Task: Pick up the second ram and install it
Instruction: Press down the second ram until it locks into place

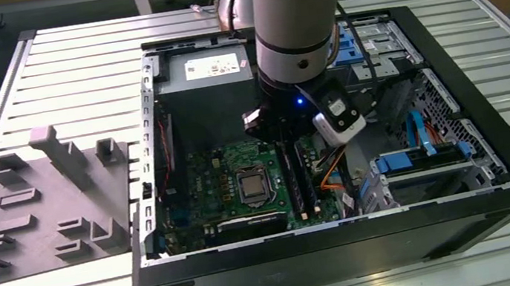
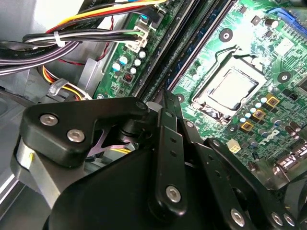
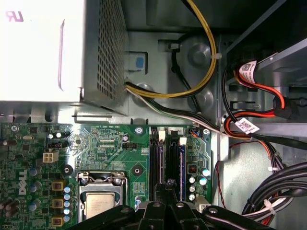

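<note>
Mobo [image 1: 231, 184] in case [image 1: 350, 249], tray [image 1: 45, 210] at exterior view's left.

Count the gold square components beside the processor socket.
3. The gold squares stand in one row beside the processor socket: first, middle, last. The arm may hide more.
</note>
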`<action>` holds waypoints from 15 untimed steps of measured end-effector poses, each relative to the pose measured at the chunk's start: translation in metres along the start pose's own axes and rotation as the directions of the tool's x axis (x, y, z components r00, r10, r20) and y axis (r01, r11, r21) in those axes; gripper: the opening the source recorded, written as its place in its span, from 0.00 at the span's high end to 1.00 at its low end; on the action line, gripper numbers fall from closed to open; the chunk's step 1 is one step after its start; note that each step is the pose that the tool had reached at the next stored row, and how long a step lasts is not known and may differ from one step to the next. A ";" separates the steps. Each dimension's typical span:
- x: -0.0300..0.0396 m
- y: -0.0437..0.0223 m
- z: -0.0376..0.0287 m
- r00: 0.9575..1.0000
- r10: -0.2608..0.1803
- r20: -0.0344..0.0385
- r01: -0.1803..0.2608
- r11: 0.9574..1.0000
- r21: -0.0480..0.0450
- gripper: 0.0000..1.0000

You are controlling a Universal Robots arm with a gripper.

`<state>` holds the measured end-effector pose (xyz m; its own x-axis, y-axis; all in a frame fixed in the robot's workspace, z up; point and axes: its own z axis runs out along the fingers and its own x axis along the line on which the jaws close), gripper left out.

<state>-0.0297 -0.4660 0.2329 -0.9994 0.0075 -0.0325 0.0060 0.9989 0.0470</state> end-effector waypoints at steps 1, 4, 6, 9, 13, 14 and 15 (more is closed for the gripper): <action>0.0000 0.0002 0.0000 1.000 0.000 0.000 0.000 1.000 0.000 0.89; 0.0001 0.0009 0.0000 1.000 0.000 0.000 0.000 1.000 0.000 0.89; 0.0001 0.0013 0.0001 1.000 0.000 0.000 0.000 1.000 0.000 0.89; 0.0001 0.0018 0.0001 1.000 0.000 0.000 0.000 1.000 0.000 0.89; 0.0003 0.0033 0.0002 1.000 0.000 0.000 0.000 1.000 0.000 0.89; 0.0003 0.0038 0.0002 1.000 0.000 0.000 0.000 1.000 0.000 0.89; 0.0004 0.0043 0.0002 1.000 0.000 0.000 0.000 1.000 0.000 0.89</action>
<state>-0.0300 -0.4617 0.2329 -0.9994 0.0075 -0.0325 0.0060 0.9989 0.0470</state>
